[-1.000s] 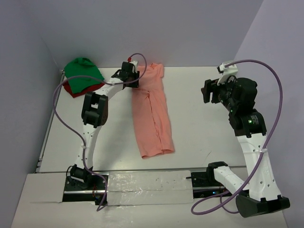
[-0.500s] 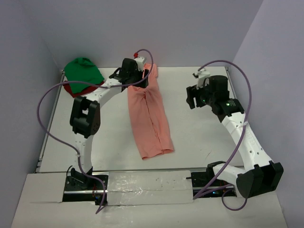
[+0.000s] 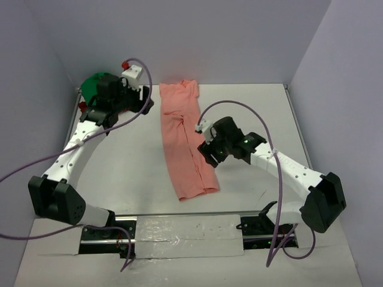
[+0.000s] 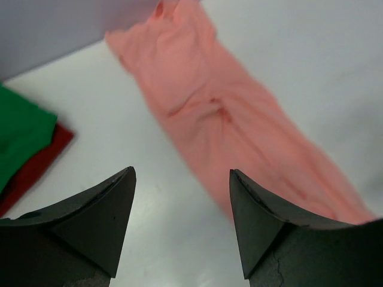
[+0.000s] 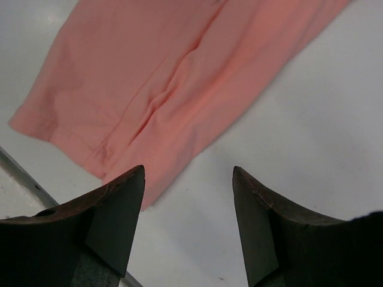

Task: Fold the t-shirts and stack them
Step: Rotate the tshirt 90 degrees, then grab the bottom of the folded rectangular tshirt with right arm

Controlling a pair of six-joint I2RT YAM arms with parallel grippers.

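Nearest me, a taped strip (image 3: 185, 230) runs along the near edge of the table (image 3: 137, 173).

Just past it, my right gripper (image 5: 188, 170) hangs at the right edge of the pink shirt (image 3: 182, 140), close to the shirt's near end. Its 2 fingers are spread and pinch nothing. Bare table shows between them, and the cloth lies just ahead and to the left. The tips do not touch the table. My right cable (image 3: 239, 107) arcs over the table to the right of the shirt.

The pink shirt is folded lengthwise into 1 long narrow band. It slants from the near middle of the table out to the far edge, with a creased ridge running down its length.

Farther off on the left, my left gripper (image 4: 181, 173) hangs with its 2 fingers spread and holding nothing. It points across bare table toward the far part of the pink shirt and is apart from it.

To that gripper's left, the green shirt (image 4: 18, 137) lies on the dark red shirt (image 4: 45, 158) in the far-left corner. From above, my left arm (image 3: 72, 152) covers most of that pile.

The back wall (image 3: 209, 42) rises right behind the pink shirt's far end.
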